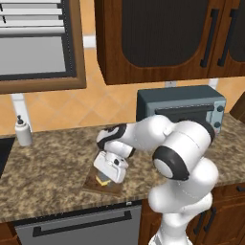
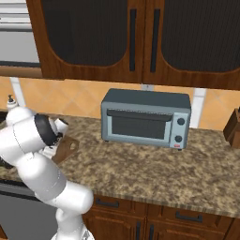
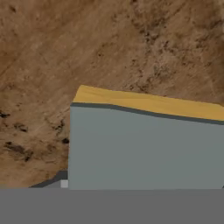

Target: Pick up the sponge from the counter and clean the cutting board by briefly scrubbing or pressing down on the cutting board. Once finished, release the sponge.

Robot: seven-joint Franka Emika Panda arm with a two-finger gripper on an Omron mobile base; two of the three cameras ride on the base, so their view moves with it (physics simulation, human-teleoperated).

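Observation:
On the speckled counter (image 1: 48,172) near its front edge lies the dark brown cutting board (image 1: 115,187), partly under my hand. My gripper (image 1: 102,180) points down onto the board, shut on the sponge (image 1: 101,179), whose yellow layer peeks out between the fingers. In the hand view the sponge (image 3: 144,144) looms close, grey-blue face with a yellow strip along its far edge, and the stained cutting board (image 3: 65,52) lies behind it. From the right base view one clipped end of the cutting board (image 2: 66,148) shows past my arm.
A grey toaster oven (image 1: 179,107) stands behind the arm against the wall. A soap dispenser (image 1: 22,131) sits at the back left, and a knife block (image 2: 233,129) at the far right. A dishwasher front (image 1: 79,225) lies below the counter edge.

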